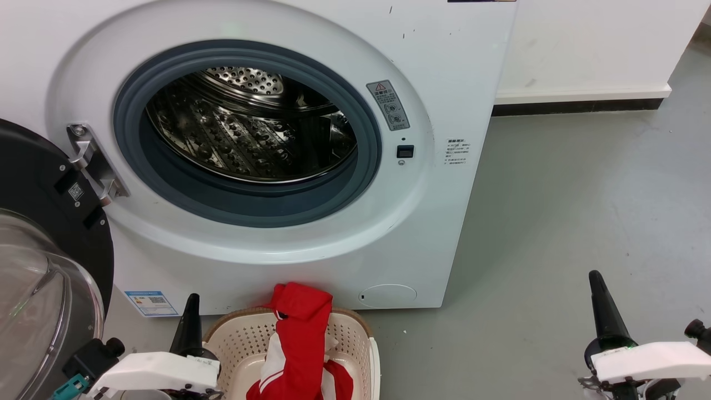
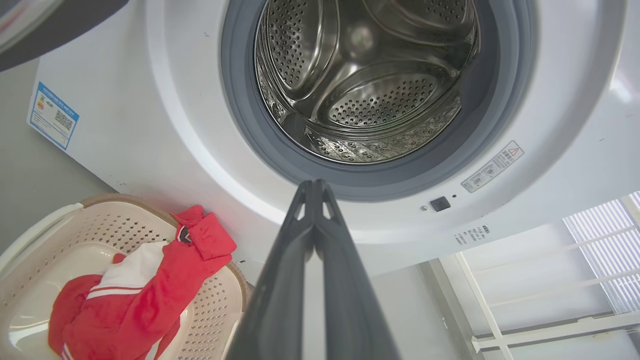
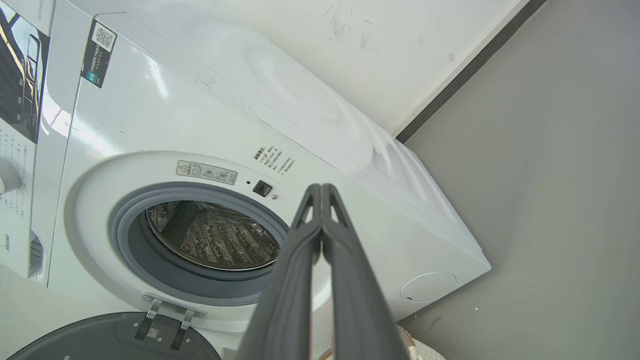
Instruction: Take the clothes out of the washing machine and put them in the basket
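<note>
The white washing machine (image 1: 444, 72) stands with its dark-framed glass door (image 1: 50, 244) swung open to the left, and its steel drum (image 1: 250, 128) holds nothing that I can see. The red clothes (image 1: 300, 344) with white panels lie in the cream basket (image 1: 239, 339) on the floor before the machine, one end draped over the far rim. The same clothes (image 2: 150, 290) and basket (image 2: 100, 225) appear at the lower left of the left wrist view. My left gripper (image 1: 191, 303) is shut just left of the basket, empty. My right gripper (image 1: 595, 278) is shut over bare floor, empty.
Grey floor (image 1: 583, 211) stretches to the right of the machine up to a white wall with a dark skirting (image 1: 577, 105). The open door takes up the space at the left. A white window frame (image 2: 550, 280) shows in the left wrist view.
</note>
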Controlling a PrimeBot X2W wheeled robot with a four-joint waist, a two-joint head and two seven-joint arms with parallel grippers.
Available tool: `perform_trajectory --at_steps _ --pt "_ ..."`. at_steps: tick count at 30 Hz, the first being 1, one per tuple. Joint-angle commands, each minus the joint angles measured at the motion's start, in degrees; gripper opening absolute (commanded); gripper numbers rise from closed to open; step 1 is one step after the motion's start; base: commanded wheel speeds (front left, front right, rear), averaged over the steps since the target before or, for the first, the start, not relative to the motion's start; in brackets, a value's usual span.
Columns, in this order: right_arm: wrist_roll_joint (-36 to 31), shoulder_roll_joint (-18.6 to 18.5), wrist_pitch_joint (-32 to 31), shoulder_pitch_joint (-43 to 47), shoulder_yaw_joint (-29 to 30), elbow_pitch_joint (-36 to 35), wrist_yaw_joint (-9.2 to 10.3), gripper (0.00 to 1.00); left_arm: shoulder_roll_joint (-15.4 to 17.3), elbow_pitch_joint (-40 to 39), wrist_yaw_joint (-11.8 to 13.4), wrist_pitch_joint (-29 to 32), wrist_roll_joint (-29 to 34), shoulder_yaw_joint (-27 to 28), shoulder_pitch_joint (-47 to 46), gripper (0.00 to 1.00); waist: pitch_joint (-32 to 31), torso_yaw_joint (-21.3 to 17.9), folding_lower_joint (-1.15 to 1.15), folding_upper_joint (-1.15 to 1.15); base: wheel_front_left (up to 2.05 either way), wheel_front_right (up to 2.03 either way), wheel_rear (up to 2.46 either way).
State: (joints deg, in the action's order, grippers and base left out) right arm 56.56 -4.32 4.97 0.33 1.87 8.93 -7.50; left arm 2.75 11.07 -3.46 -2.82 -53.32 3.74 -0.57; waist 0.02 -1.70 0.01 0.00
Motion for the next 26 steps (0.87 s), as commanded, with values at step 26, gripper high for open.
perform_trajectory --at_steps 26 --pt "18.0 -0.5 -4.5 -3.9 1.1 2.1 0.01 0.0 0.2 1.1 -2.1 4.5 -18.4 1.4 -3.7 0.0 0.1 0.7 -0.01 0.0 0.0 0.0 0.0"
